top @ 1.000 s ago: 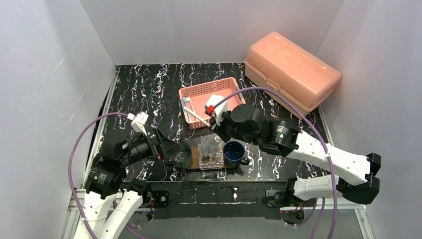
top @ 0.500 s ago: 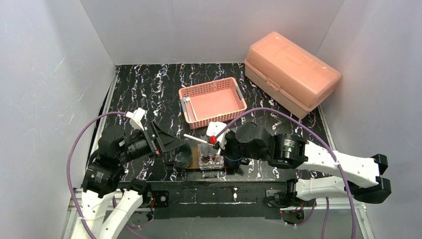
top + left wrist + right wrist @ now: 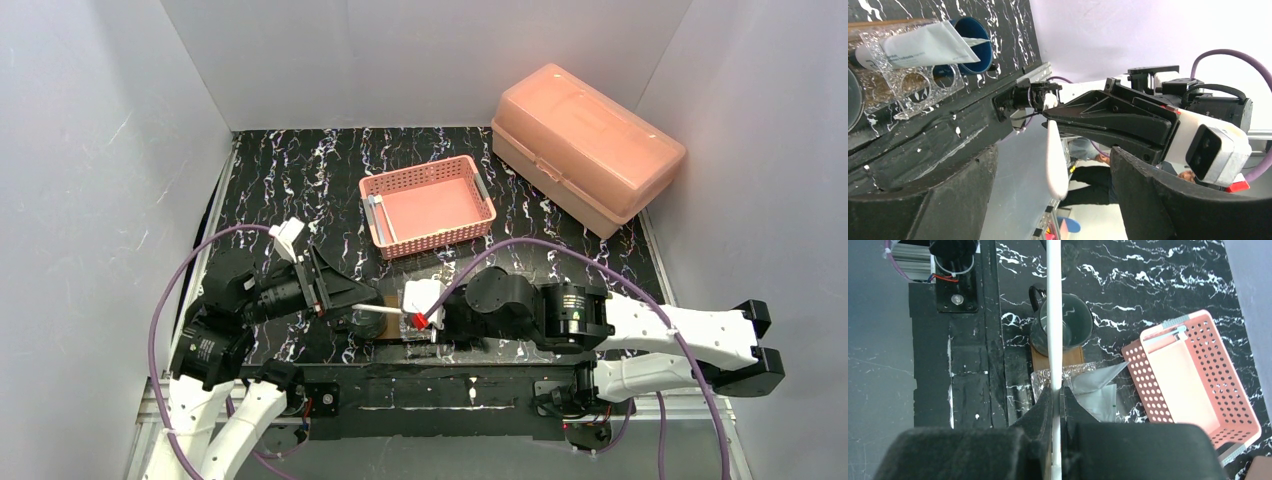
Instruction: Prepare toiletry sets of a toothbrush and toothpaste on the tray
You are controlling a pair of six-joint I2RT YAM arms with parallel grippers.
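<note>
Right wrist cam only: right gripper (image 3: 1054,390) clamped on the toothbrush (image 3: 1054,315). Left wrist cam only: left gripper (image 3: 1050,192) gaping around its rounded end, not touching.

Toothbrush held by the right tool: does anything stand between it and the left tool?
Nothing visible. The toothbrush's rounded end sits in the gap between the left tool's open fingers, touching neither.
</note>
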